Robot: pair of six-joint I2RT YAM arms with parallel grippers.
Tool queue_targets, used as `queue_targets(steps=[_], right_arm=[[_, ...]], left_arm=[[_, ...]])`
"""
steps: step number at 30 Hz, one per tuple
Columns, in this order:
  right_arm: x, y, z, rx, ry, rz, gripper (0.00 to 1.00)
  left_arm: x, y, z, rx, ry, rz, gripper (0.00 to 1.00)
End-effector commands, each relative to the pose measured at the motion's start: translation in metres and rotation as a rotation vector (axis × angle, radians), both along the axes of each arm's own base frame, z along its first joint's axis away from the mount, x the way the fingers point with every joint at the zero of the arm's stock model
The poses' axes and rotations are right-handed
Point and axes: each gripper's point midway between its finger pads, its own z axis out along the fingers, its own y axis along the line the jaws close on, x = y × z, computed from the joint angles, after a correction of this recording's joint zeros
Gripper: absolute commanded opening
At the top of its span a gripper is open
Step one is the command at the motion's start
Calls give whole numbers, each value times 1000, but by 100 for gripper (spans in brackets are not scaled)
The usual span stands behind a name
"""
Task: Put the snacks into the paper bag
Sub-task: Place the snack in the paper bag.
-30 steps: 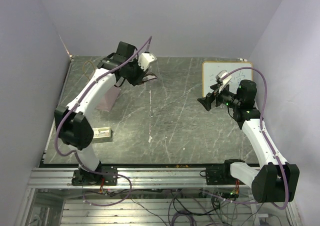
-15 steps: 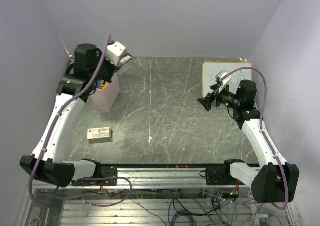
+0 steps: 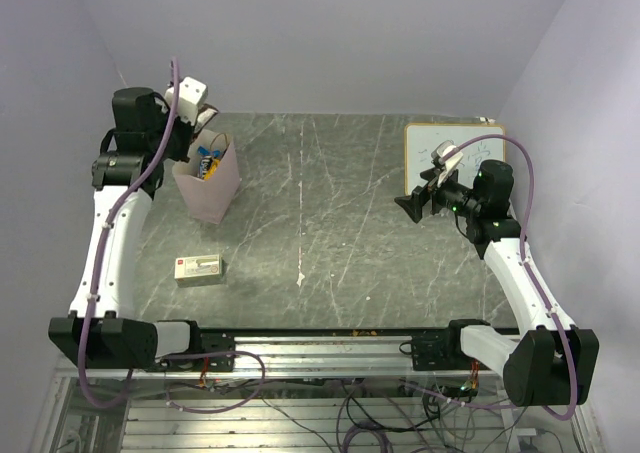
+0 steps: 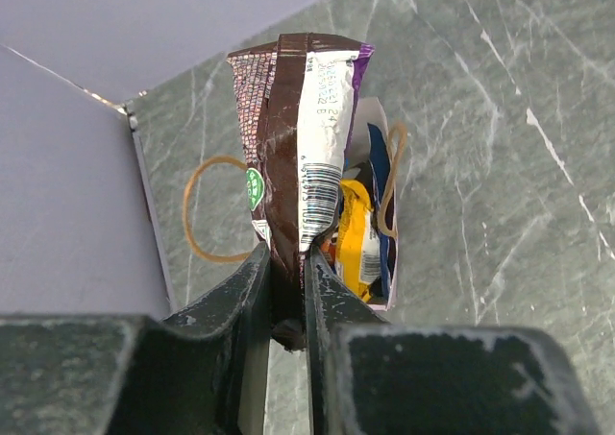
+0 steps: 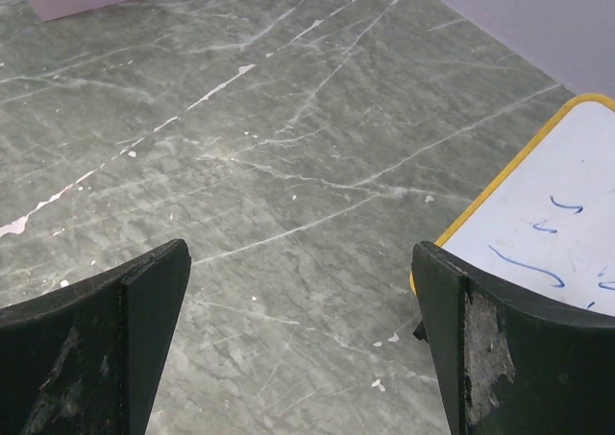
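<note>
The pale mauve paper bag [image 3: 212,185] stands open at the back left of the table. Blue and yellow snacks [image 3: 207,162] show inside it. My left gripper [image 3: 203,133] hangs over the bag's back rim. In the left wrist view it [image 4: 286,283] is shut on a dark purple-brown packet [image 4: 298,157], held on end above the bag's mouth [image 4: 395,262]. A yellow packet [image 4: 356,238] and a blue one [image 4: 379,181] lie in the bag. My right gripper [image 3: 412,205] is open and empty above bare table [image 5: 300,339].
A pale beige box with a red mark [image 3: 198,267] lies near the front left. A yellow-framed whiteboard [image 3: 455,153] lies at the back right, beside my right fingers [image 5: 548,224]. The back wall is close behind the bag.
My left arm has swung from the middle back of the table to the left, carrying the dark packet, and now hangs over the bag. The right arm has not moved.
</note>
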Motion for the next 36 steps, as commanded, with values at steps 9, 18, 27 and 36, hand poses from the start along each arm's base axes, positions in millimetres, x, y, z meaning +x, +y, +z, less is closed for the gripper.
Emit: queue_targets(steps=[9, 18, 27, 36], right_arm=[[0, 0, 11, 3, -38, 7, 100], [-1, 0, 12, 3, -41, 9, 100], [-1, 0, 13, 2, -44, 8, 100], [-2, 0, 13, 3, -45, 10, 100]], left_arm=[[16, -3, -54, 44, 187, -65, 26], [21, 3, -75, 85, 263, -62, 27], [23, 8, -83, 108, 283, -46, 28], [26, 11, -91, 94, 297, -9, 29]])
